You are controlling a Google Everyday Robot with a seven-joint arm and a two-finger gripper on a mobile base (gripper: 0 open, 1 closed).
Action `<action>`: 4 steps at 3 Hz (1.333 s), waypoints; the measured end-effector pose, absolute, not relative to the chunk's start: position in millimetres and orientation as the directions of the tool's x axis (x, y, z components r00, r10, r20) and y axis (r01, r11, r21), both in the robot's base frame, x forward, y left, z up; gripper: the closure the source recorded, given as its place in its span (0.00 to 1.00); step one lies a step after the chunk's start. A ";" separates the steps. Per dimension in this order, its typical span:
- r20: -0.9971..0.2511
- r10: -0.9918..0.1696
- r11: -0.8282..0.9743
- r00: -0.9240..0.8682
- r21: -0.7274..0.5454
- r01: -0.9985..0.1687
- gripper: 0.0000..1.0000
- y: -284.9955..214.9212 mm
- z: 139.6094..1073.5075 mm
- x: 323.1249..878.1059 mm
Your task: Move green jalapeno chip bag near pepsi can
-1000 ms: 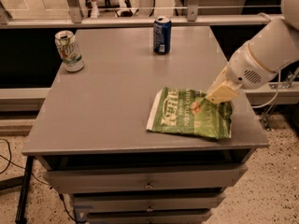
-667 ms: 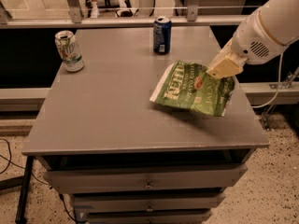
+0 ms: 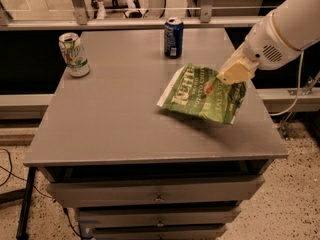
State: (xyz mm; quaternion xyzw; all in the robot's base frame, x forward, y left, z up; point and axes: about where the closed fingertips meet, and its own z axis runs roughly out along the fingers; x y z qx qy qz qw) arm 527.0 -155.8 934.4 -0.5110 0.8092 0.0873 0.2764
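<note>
Above table (image 3: 110, 124) right | pincer (image 3: 232, 76) pinching green jalapeno chip bag (image 3: 200, 98) | pepsi can (image 3: 173, 38) apart

The cream two-finger gripper (image 3: 231, 79), clamped on the upper right edge of the flat green crinkly chip bag (image 3: 202, 95), blurs into the bag at its tips. The white robot arm (image 3: 285, 31) runs off the right edge. Small print on the dark blue aluminium drink can (image 3: 173, 37) is unreadable. The person on an office chair (image 3: 101, 9) behind is cut off above the legs.
</note>
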 end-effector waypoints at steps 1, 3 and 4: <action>-0.570 -0.739 0.518 -0.358 -0.143 -0.843 1.00 -166.3 931.6 556.5; -0.610 -0.664 0.664 -0.431 -0.218 -0.715 1.00 -235.2 947.7 658.4; -0.653 -0.611 0.724 -0.447 -0.234 -0.648 1.00 -251.8 957.4 706.5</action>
